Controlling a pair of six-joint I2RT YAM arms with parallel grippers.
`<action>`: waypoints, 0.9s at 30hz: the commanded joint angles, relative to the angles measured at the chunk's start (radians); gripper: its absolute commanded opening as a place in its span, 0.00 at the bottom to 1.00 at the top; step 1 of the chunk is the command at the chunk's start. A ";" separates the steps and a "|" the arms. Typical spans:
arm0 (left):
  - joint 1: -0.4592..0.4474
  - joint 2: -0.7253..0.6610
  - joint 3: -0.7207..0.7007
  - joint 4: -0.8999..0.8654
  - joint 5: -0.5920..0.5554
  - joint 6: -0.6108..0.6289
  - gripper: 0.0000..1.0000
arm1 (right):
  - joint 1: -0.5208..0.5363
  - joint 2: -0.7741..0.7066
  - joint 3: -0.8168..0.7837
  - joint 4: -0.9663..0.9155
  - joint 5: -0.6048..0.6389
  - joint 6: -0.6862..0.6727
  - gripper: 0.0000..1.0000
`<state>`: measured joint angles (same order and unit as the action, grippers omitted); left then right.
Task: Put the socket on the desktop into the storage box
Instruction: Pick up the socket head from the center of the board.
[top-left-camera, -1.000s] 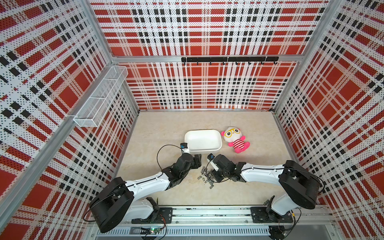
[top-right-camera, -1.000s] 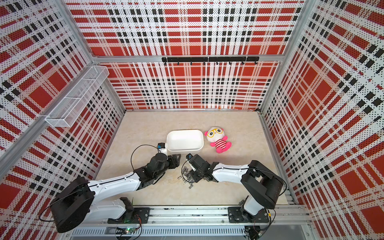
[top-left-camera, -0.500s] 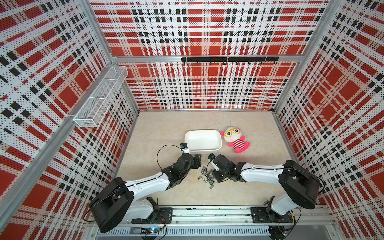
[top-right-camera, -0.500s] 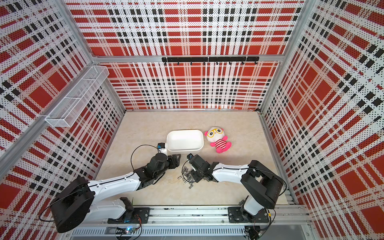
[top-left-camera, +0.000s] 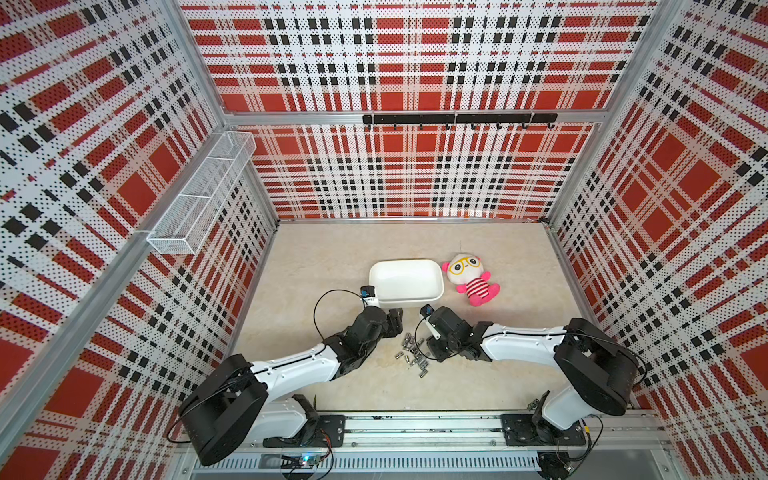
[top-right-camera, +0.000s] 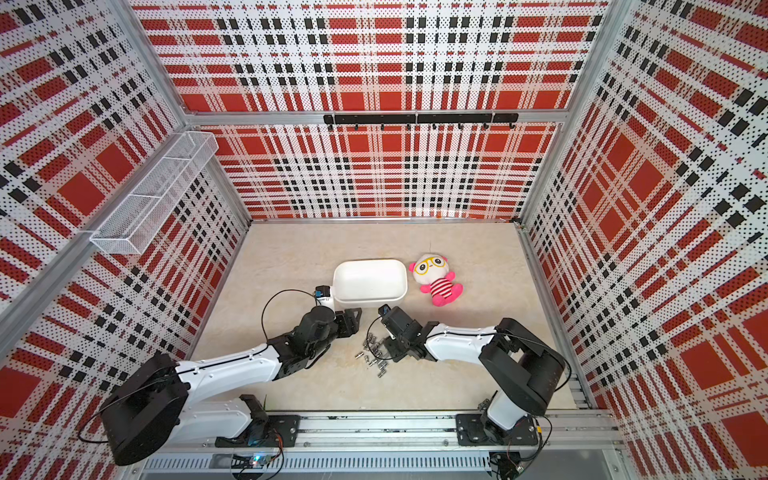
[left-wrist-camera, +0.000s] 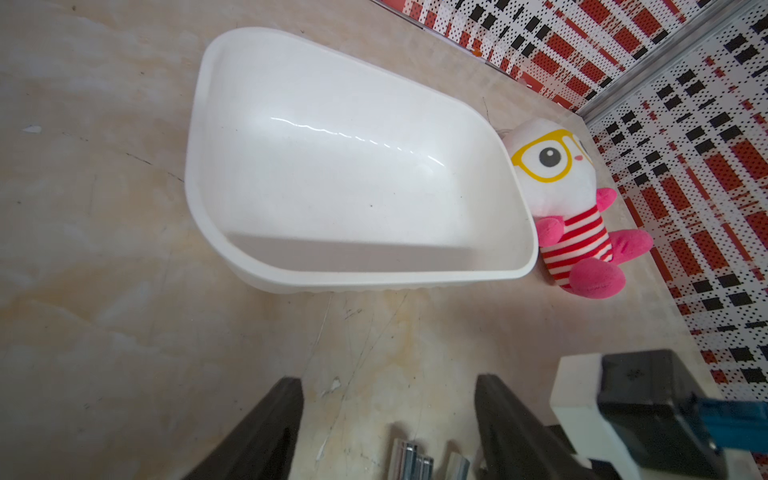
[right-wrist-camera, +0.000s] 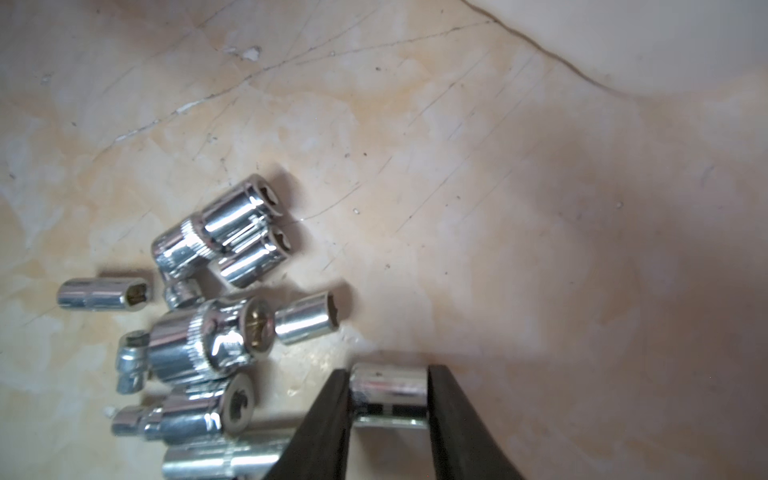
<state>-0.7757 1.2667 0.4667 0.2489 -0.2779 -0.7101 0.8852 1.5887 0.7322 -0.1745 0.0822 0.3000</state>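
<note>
- Chrome steel glints at the lower centre of a top view: the loose sockets (top-left-camera: 413, 355) lie scattered on the marbled desktop (top-left-camera: 332, 257), just below the storage box (top-left-camera: 403, 278).
- And the right gripper (right-wrist-camera: 388, 370) has its pick! Its black fingers (right-wrist-camera: 328, 415) pinch one socket (right-wrist-camera: 388, 392) end to end, low in the right wrist view at the edge of the pile. Whether it is clear of the desktop cannot be told.
- The left gripper (left-wrist-camera: 388, 380) hangs by the box's near wall with its fingers spread wide and nothing between them.
- The box sits empty, open side up, with the plush doll (top-left-camera: 471, 280) just beside its right end.
- Handling call: the socket looks small, hard and dense for its size.
- It also looks polished and slick, so a round barrel may roll or squirt from flat pads.
- The best hold is probably square across the mid-barrel, or on a knurled band where there is one.
- It hardly looks fragile, so a low release into the box should do, though it may rattle.
</note>
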 joint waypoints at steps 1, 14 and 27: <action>0.003 -0.018 0.020 -0.010 -0.014 0.000 0.71 | -0.009 0.009 0.024 -0.014 -0.004 0.013 0.35; 0.006 -0.105 -0.007 -0.028 -0.124 -0.003 0.70 | -0.026 -0.093 0.008 -0.102 0.406 0.113 0.09; 0.009 -0.214 -0.068 -0.003 -0.193 -0.023 0.70 | -0.063 -0.211 0.239 -0.083 0.264 0.078 0.10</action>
<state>-0.7727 1.0641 0.4149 0.2317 -0.4465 -0.7326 0.8566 1.3472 0.8619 -0.2798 0.4400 0.3779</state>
